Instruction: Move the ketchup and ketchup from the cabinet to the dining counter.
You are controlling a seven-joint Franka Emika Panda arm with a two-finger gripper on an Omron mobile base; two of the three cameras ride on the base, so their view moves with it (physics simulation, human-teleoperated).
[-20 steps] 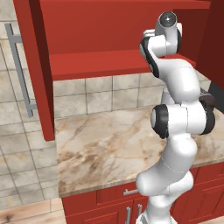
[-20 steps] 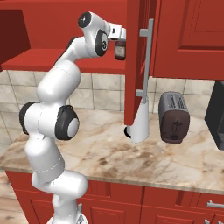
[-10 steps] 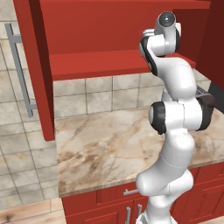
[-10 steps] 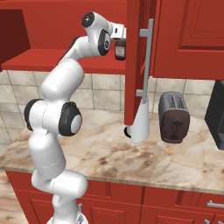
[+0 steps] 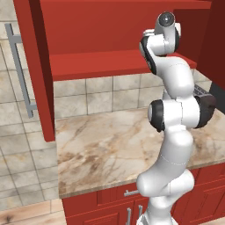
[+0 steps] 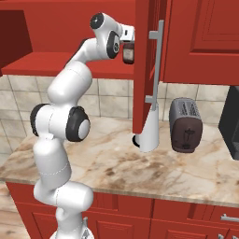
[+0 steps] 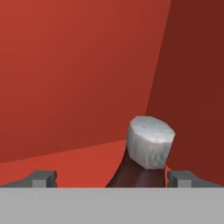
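A ketchup bottle (image 7: 148,148), dark red-brown with a pale grey cap, stands on the red inner shelf (image 7: 74,162) of the cabinet (image 5: 110,26). In the right base view the ketchup (image 6: 127,53) sits just under my white hand, beside the open cabinet door (image 6: 143,70). My gripper (image 7: 113,179) is open. The bottle's neck rises between the two fingertips, closer to the right fingertip (image 7: 183,178), and neither tip touches it. The dining counter is out of view.
Below the cabinet lies a marbled worktop (image 5: 110,149) backed by tiles. On it stand a white paper-towel roll (image 6: 149,130) and a steel toaster (image 6: 186,123). The left cabinet door (image 5: 30,66) hangs open. Its long silver handle (image 5: 19,70) faces out.
The arm has leaned slightly further toward the cabinet, and the hand sits at about the same height over the bottle. The gripper has stayed open.
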